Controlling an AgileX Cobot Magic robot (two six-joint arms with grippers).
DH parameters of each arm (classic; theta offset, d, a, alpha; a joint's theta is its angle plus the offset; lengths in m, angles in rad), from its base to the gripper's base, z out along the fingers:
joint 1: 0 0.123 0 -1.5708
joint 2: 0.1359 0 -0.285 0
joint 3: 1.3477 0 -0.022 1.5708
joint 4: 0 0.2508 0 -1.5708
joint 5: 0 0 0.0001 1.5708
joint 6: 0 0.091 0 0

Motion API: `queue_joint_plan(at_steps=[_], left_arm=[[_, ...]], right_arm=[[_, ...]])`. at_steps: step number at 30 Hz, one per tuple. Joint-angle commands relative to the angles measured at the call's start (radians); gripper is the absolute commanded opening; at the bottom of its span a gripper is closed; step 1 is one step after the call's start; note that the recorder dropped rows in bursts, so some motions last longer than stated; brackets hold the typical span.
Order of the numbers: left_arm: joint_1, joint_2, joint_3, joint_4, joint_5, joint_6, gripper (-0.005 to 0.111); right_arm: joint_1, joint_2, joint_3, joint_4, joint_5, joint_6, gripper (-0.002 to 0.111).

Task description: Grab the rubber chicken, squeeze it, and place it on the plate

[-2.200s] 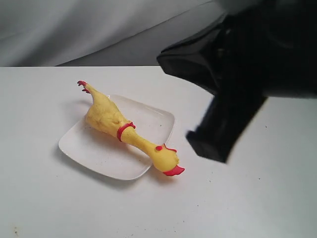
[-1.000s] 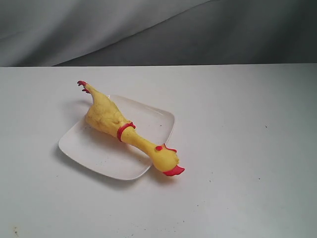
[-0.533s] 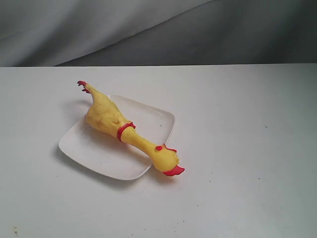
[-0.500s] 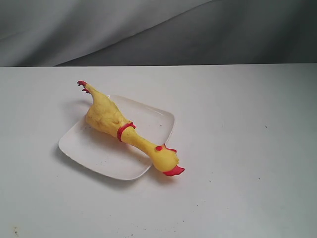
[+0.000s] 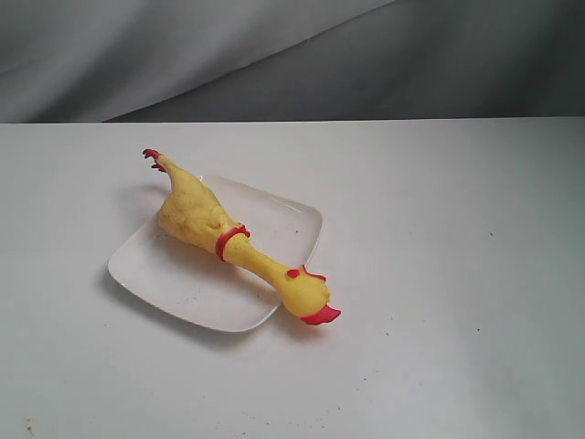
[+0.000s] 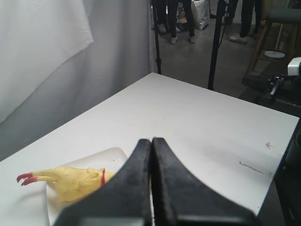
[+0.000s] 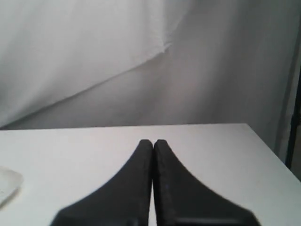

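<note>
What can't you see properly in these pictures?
Left wrist view: the head of the rubber chicken is hidden behind the left claw.
Right wrist view: the plate is mostly cut off by the edge.
Exterior view: neither the left claw nor the right claw is in frame.
</note>
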Motion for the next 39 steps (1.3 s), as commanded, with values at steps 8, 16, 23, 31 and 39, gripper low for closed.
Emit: queue_joint_plan(at_steps=[8, 16, 23, 31, 39], left_arm=[[-0.001, -0.005, -0.001, -0.007, -0.003, -0.001, 0.0], [-0.001, -0.005, -0.001, -0.007, -0.003, -0.001, 0.0], [-0.001, -0.005, -0.001, -0.007, -0.003, -0.001, 0.0], [-0.001, -0.005, -0.001, -0.007, -0.003, -0.001, 0.0], [-0.001, -0.005, -0.001, -0.007, -0.003, -0.001, 0.0]], right_arm=[[-0.056, -0.003, 0.062, -0.053, 0.121, 0.002, 0.0], [-0.054, -0.003, 0.062, -0.035, 0.177, 0.005, 0.0], [-0.054, -0.003, 0.062, -0.035, 0.177, 0.007, 0.0], [-0.054, -0.003, 0.062, -0.035, 0.177, 0.005, 0.0], [-0.054, -0.003, 0.062, -0.035, 0.177, 0.005, 0.0]])
